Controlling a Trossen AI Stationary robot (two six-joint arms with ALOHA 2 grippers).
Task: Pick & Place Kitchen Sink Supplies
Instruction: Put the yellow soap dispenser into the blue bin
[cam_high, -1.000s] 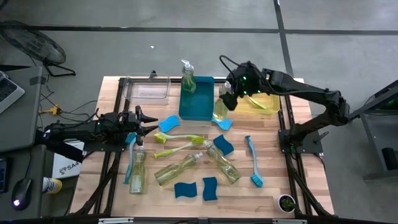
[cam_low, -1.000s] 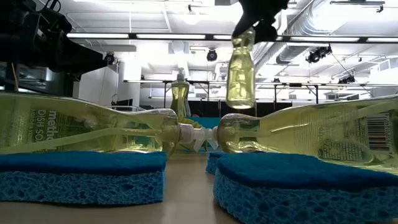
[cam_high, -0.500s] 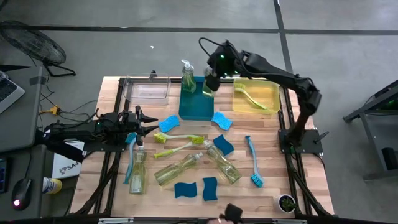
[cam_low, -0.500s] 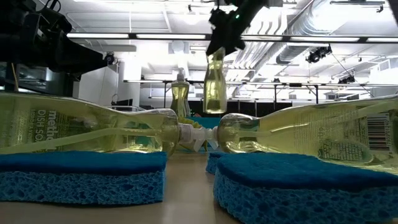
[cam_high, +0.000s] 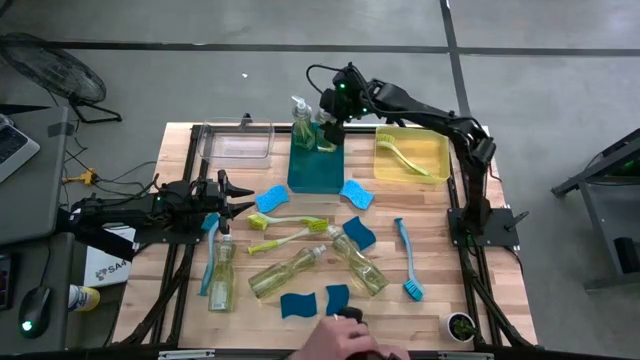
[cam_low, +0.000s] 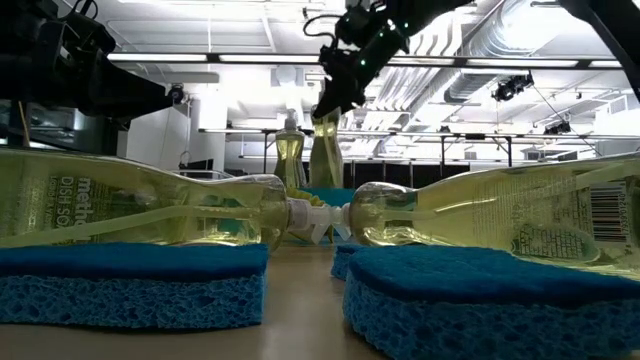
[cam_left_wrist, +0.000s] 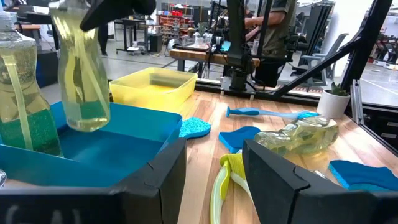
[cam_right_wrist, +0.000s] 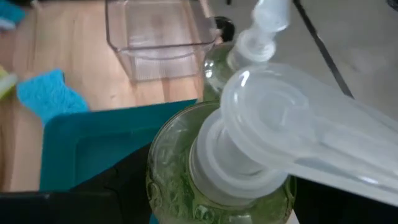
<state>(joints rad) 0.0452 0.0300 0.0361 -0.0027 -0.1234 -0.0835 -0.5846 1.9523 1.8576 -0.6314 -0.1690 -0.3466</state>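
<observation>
Two soap bottles meet in the teal bin (cam_high: 315, 172) at the table's far side: the right gripper (cam_high: 331, 112) clasps a soap bottle (cam_high: 327, 135) by its neck, upright, just right of a standing bottle (cam_high: 302, 123). At the left edge the left gripper (cam_high: 232, 194) waits, fingers partly apart and holding nothing.
</observation>
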